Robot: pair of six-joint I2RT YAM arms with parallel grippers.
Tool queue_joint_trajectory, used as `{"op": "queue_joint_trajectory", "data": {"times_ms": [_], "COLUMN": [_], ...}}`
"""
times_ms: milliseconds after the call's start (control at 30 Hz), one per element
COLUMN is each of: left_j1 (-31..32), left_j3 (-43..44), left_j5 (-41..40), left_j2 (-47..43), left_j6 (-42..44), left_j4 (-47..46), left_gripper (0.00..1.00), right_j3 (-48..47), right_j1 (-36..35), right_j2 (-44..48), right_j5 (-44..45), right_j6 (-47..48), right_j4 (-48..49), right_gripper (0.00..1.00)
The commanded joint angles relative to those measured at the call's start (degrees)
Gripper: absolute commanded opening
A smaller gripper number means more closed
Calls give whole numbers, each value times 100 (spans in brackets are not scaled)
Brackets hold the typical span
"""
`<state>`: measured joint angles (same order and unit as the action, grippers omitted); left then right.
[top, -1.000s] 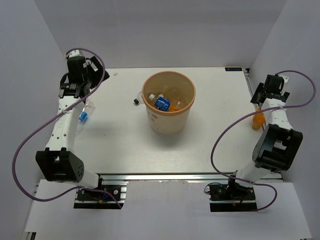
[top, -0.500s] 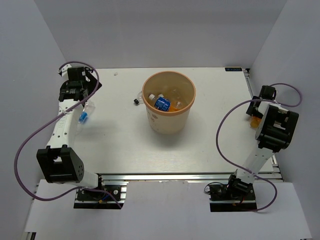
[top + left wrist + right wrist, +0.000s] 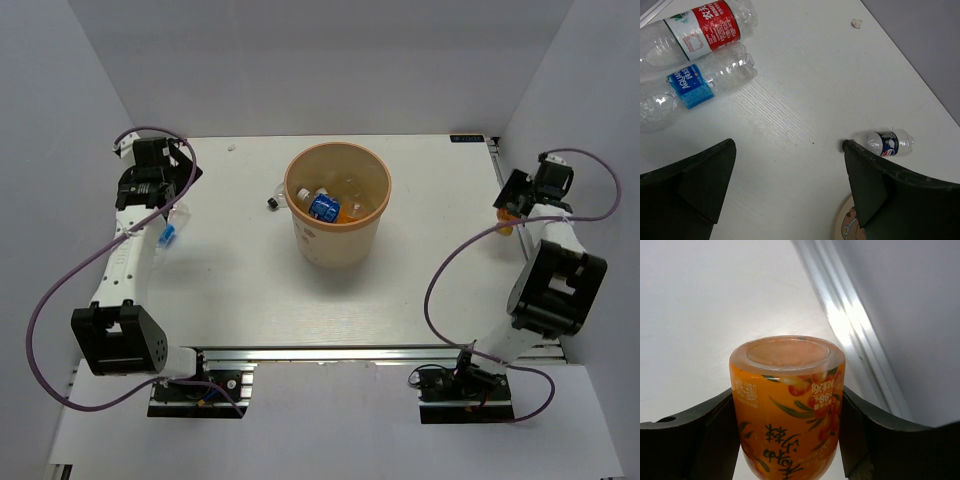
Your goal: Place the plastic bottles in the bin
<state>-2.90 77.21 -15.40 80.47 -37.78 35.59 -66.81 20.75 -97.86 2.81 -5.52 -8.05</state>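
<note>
The beige bin [image 3: 303,238] stands mid-table with several bottles in it, among them a blue-labelled one [image 3: 323,207]. My left gripper [image 3: 163,192] hangs open over the left side of the table, its jaws [image 3: 788,150] wide apart with nothing between them. Ahead of it lie a red-labelled bottle [image 3: 700,30] and a blue-labelled bottle [image 3: 695,87]. A small dark-labelled bottle [image 3: 887,143] lies beside the bin's rim [image 3: 844,226]. At the right edge my right gripper [image 3: 512,198] is shut on a stubby orange bottle [image 3: 787,390], both fingers against its sides.
A tiny black cap [image 3: 271,204] lies left of the bin. A small white scrap [image 3: 856,23] sits near the far edge. A metal rail [image 3: 850,325] and the enclosure wall run close beside the orange bottle. Purple cables loop off both arms.
My right gripper's jaws have come in from wide apart onto the orange bottle, and its wrist has shifted at the right edge. The left arm has drawn slightly nearer, still open.
</note>
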Motion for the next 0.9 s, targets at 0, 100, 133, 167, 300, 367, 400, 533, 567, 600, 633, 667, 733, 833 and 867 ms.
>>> {"op": "queue_joint_trajectory", "data": {"times_ms": [0,100,133,167,300,367,400,533,567,600,633,667,733,833,867], "left_j1": [-27,-27,-36,-27,-27,-27,-27,-27,-18,-18,-1,26,184,588,658], "left_j3": [-118,-346,-469,-505,-707,-908,-970,-997,-997,-1058,-1050,-972,-673,-165,3], "left_j5": [264,476,459,389,940,1458,1974,2944,3207,3514,3961,4096,4168,4089,4071], "left_j2": [-260,-286,-277,-260,-75,-31,-14,223,285,355,556,688,970,1576,1917], "left_j6": [-98,-28,-19,-2,384,761,885,1605,1955,2133,2291,2606,2915,3557,3845], "left_j4": [-79,-219,-237,-211,-552,-1042,-1211,-1827,-2141,-2336,-2460,-2435,-2364,-2014,-1752], "left_gripper": [98,98,98,98,98,98,98,98,98,98,98,98,98,98,98], "right_j3": [-148,-376,-412,-491,-728,-720,-720,-1009,-1079,-1167,-1412,-1562,-2026,-2301,-2311], "right_j1": [-403,-1428,-1747,-2011,-3100,-3532,-3969,-4737,-4825,-5000,-5080,-5133,-5222,-5222,-5231], "right_j2": [1187,1917,2068,2218,2623,2667,2659,2282,2159,1905,1763,1623,1262,1094,1103], "right_j5": [-1762,-1758,-1705,-1713,-3195,-3120,-2989,-2786,-2786,-2786,-2742,-2681,-2593,-2312,-2233], "right_j6": [234,655,788,798,447,516,517,710,710,788,859,912,1044,940,895], "right_j4": [278,304,374,470,744,954,990,911,902,824,736,526,68,-39,14], "right_gripper": [30,32,32,33,34,35,36,39,42,45,46,50,80,89,89]}}
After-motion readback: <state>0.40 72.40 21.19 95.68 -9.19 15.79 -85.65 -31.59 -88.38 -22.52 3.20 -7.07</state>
